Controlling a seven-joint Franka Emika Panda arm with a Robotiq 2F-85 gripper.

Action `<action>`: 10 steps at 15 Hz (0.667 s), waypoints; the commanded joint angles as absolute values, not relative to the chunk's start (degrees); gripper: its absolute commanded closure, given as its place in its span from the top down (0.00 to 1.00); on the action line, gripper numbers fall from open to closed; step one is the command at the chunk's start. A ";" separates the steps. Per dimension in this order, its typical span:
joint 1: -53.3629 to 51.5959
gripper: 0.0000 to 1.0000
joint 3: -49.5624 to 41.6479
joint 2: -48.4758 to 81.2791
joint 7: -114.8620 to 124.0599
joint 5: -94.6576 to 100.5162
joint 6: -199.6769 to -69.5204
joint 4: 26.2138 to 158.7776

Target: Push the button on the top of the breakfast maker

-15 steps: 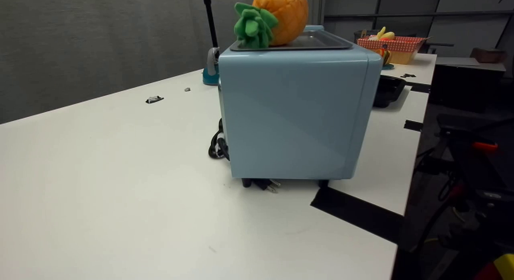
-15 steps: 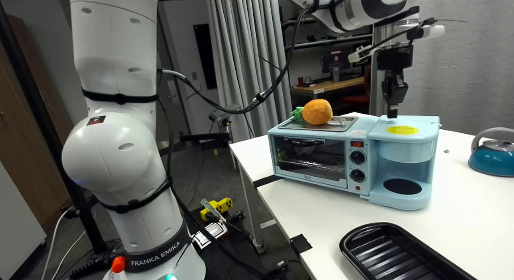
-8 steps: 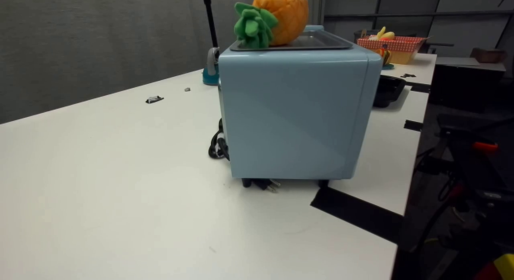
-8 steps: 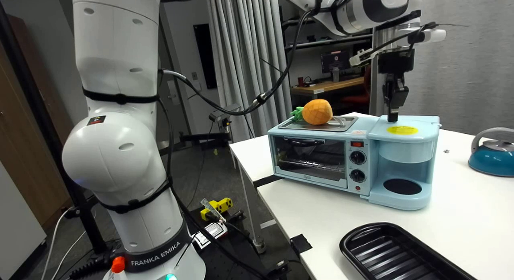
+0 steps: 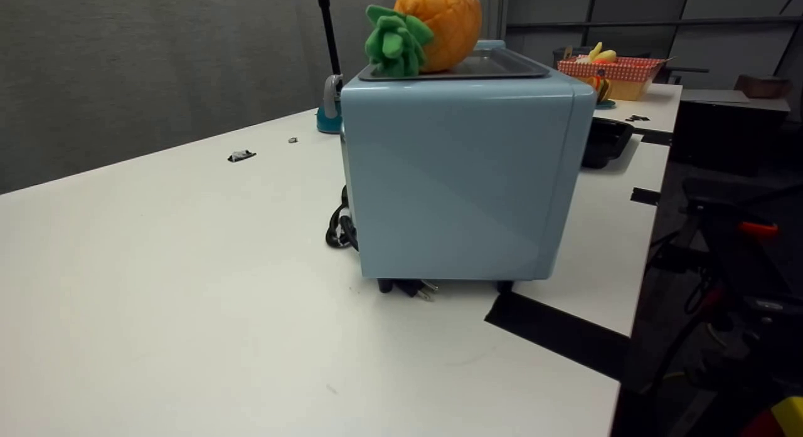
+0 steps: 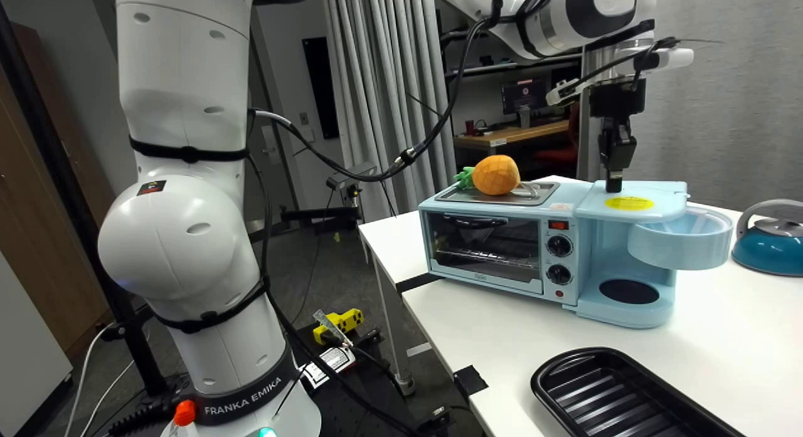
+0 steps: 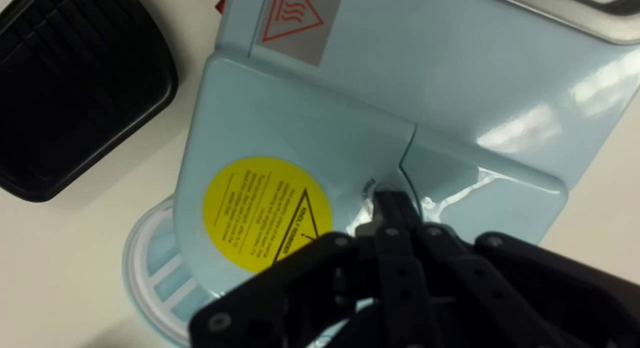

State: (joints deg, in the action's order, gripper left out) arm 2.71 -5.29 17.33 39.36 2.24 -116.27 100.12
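The pale blue breakfast maker stands on the table in both exterior views [image 5: 458, 180] [image 6: 568, 202]; its top fills much of the wrist view [image 7: 300, 118]. My gripper [image 6: 613, 185] is shut and empty, pointing straight down. Its tips touch the raised right-hand part of the top, behind a yellow round sticker [image 6: 628, 203]. In the wrist view the shut fingertips [image 7: 392, 198] cover the button [image 7: 385, 186]; only its rim and some printing show. The pale blue filter basket [image 6: 684, 246] sticks out from the right side, swung out; it also shows in the wrist view [image 7: 137, 268].
An orange plush pineapple [image 6: 495, 175] lies on the metal tray [image 6: 533, 196] on top. A black ribbed pan [image 6: 602, 362] lies in front, near the table edge. A blue kettle [image 6: 768, 249] stands to the right. A black cord [image 5: 339, 230] lies behind the appliance.
The filter basket has swung out to the right from under the top. The gripper has come down slightly from one second ago onto the top. The breakfast maker has barely moved.
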 commanded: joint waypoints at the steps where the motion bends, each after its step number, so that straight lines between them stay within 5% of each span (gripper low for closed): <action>1: 2.04 0.00 -6.47 23.55 40.87 3.27 -119.51 101.00; 10: 1.98 0.00 -6.34 10.71 39.14 3.65 -120.78 110.57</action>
State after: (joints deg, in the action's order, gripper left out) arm 2.68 -5.36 15.91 39.62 2.30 -118.15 102.23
